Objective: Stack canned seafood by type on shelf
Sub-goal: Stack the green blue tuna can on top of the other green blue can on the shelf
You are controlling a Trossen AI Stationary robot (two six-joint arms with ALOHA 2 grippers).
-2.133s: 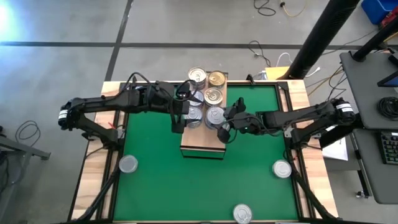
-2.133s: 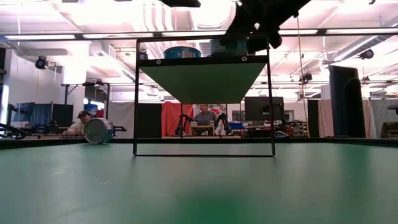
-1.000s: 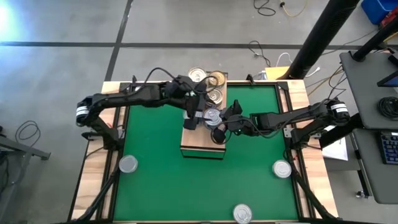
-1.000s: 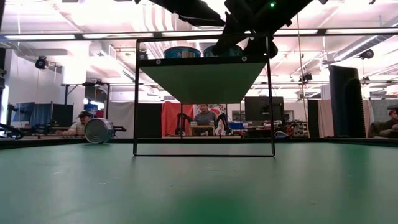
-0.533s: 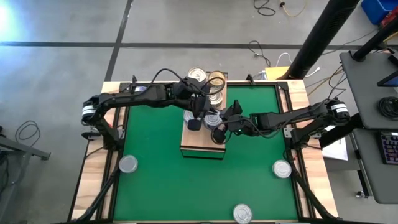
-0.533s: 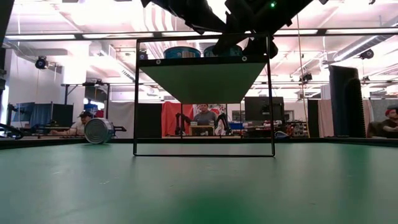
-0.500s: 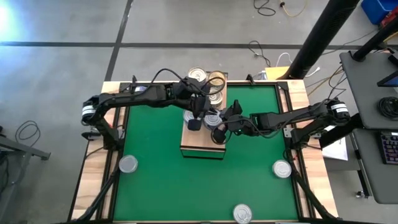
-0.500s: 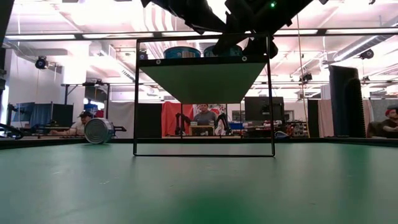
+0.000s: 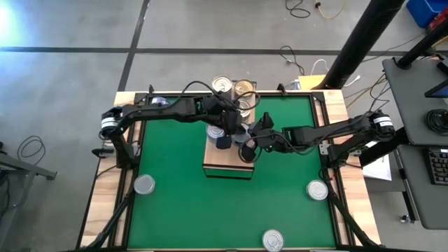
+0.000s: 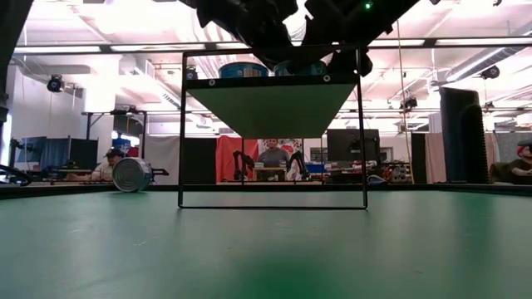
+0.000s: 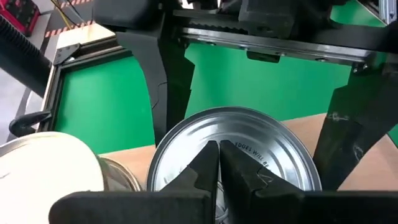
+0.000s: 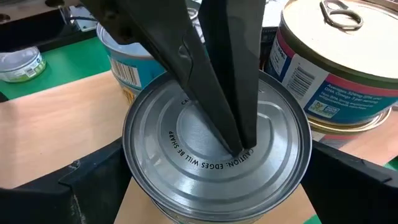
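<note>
A silver-topped can (image 12: 163,146) sits on another can near the middle of the shelf (image 9: 227,164). My left gripper (image 11: 219,149) is shut, its tips down on that can's lid. My right gripper (image 12: 217,186) stands wide, one finger on each side of the same can, close against its wall. Behind it on the shelf stand a can with a blue and yellow label (image 12: 127,59) and a gold-topped can (image 12: 339,62). More cans (image 9: 222,85) stand at the shelf's far end. My left gripper rests its shut fingertips (image 12: 239,140) on the can's lid (image 12: 186,155), a little off its middle. The fingers slant down from the table's left and far side. The can stays upright on the can beneath it. My right gripper: I cannot tell whether its fingers touch the can's wall.
Three loose cans stand on the green mat: near left (image 9: 144,185), near right (image 9: 317,190) and at the near edge (image 9: 273,240). In the low view one can (image 10: 131,174) lies on its side beyond the shelf's frame (image 10: 182,133). People sit far behind the table.
My left gripper has gone toward the table's right edge and down, from the shelf's left side onto the can between my right gripper's fingers, and its fingers have come together. My right gripper and the cans have kept their places.
</note>
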